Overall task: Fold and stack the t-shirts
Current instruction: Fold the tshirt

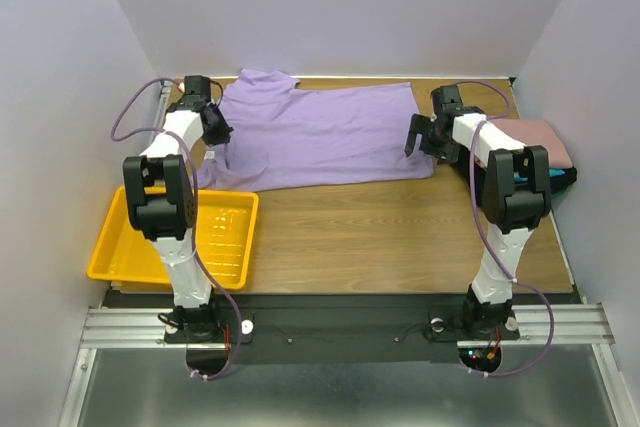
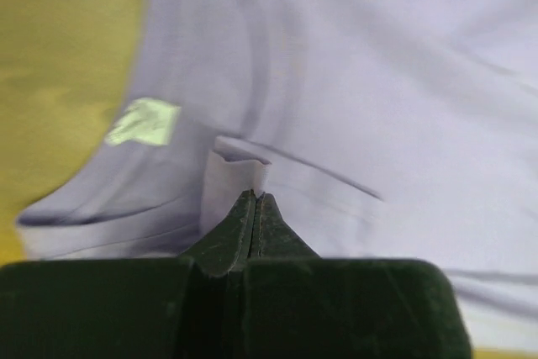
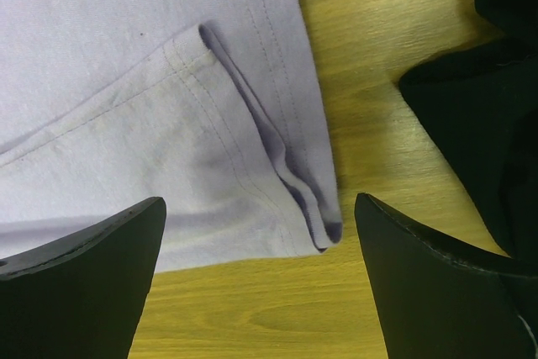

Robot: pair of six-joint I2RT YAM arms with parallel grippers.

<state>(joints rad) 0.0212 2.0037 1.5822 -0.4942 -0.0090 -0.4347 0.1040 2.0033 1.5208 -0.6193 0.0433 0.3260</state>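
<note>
A lavender-purple t-shirt [image 1: 330,132] lies spread across the back of the table. My left gripper [image 1: 218,133] is at its left end, near the neck. In the left wrist view that gripper [image 2: 255,195] is shut on a pinched-up fold of the lavender cloth [image 2: 234,166], close to the pale green neck label [image 2: 145,121]. My right gripper [image 1: 413,135] hovers open at the shirt's right end. Its fingertips [image 3: 155,212] straddle the hem corner [image 3: 319,229] without touching it. Folded pink [image 1: 548,137], teal [image 1: 563,178] and black [image 3: 483,115] shirts are stacked at the right edge.
A yellow plastic tray [image 1: 228,235] sits at the front left, partly under the left arm. Bare wooden tabletop [image 1: 400,237] stretches in front of the shirt. Pale walls close in the back and both sides.
</note>
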